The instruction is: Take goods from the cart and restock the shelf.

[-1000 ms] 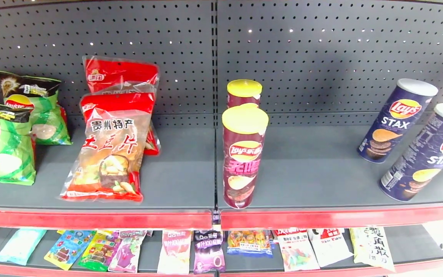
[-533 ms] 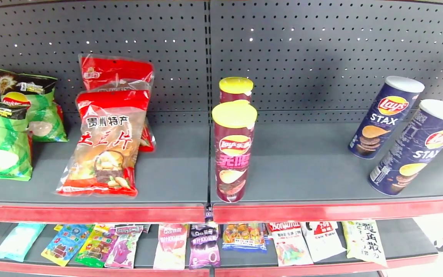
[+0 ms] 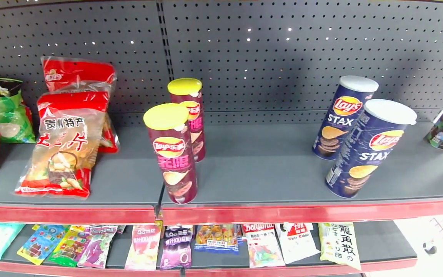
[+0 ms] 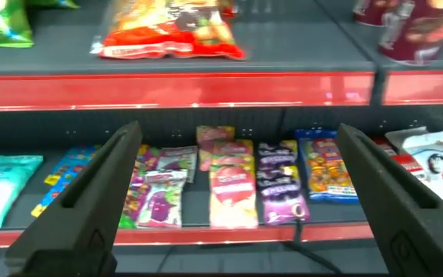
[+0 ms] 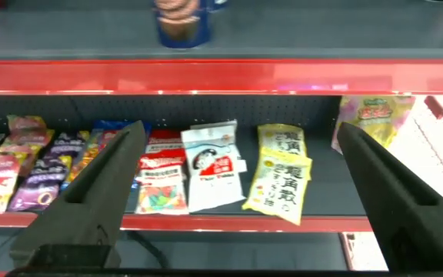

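Left claw (image 4: 237, 132) and right claw (image 5: 241, 129) both gape empty, facing the shelf (image 3: 283, 213); blue cans (image 3: 367, 150) stand nearer the right.

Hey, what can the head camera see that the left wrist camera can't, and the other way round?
Head view, not left wrist: two navy cans and the pegboard back. Left wrist, not head: the left hand, open, facing the lower shelf. Both: the red snack bag, the front maroon can and the lower shelf's candy packets.
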